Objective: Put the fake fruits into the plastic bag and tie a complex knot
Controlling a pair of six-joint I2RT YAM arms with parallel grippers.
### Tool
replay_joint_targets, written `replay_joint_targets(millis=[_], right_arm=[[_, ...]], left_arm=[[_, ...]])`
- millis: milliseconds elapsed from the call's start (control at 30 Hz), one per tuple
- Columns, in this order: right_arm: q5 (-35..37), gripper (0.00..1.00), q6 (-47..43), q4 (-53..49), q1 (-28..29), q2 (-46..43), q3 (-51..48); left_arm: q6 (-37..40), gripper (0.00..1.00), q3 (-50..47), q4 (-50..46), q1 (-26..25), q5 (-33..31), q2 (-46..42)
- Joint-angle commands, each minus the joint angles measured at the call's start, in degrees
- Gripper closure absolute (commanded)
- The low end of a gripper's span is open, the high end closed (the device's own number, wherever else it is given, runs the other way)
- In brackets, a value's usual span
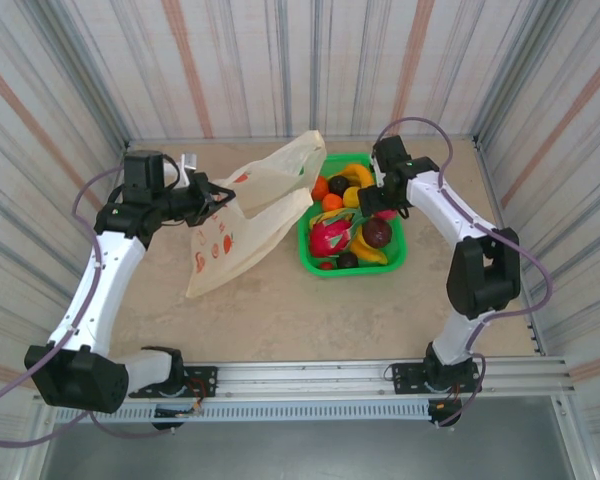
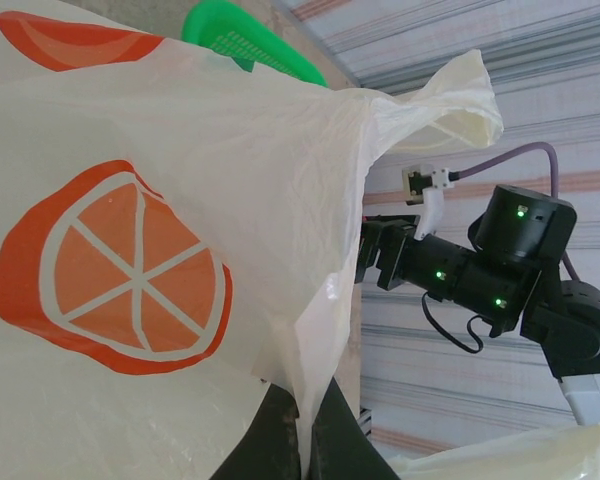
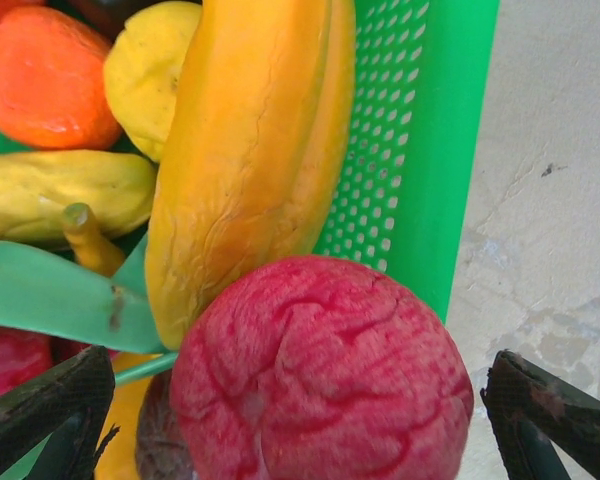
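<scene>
Counter (image 1: 280, 310), pale and mottled, carried everything. The bag (image 1: 250, 215) lay left of centre, cream with orange fruit prints. Its lower end was flat on the counter and its upper part was raised. One handle loop reached across to the far left corner of the basket (image 1: 370, 268). The green basket sat just right of the bag, and all the fruits were inside it. A dragon fruit (image 1: 330, 235) was near the front left, bananas (image 1: 368, 250) along the front, a dark purple fruit (image 1: 377, 232) beside them, and oranges (image 1: 332, 201) toward the back.

The left fingers (image 1: 218, 195) were closed on the bag's film at its upper left edge. The left wrist view showed a thin fold of cream plastic pinched between them. The right fingers (image 1: 378, 208) hung over the basket's right side, spread wide and holding nothing. In the right wrist view they stood on either side of a red fruit (image 3: 320, 370), with a gap on each side. A long yellow-orange fruit (image 3: 250, 150) lay just behind it against the basket wall.
</scene>
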Motion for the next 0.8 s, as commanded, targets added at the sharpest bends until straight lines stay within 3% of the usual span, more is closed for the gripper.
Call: replay_joint_targets(millis=[0,200,500,767], right_arm=[[4.69,0.03,-1.48,-1.66,0.01,1.78,1.35],[4.52,0.11,-2.52,-0.41,0.15,3.46,1.4],[4.87,0.32,-2.63,-0.05,0.05,1.29,1.0],[0.39,0.38,-0.95,-0.34,-0.42,-9.31,-1.47]], left_arm=[[-0.46,1.0,-0.74,1.2,0.43,0.5,-1.23],[-0.56,1.0,-1.3,1.42,0.34,0.6,-1.49],[-1.05,1.0,-2.41,2.26,-0.75,0.33,-1.36],[-1.6,1.0,-1.97,3.04,-2.23,0.17,-1.19]])
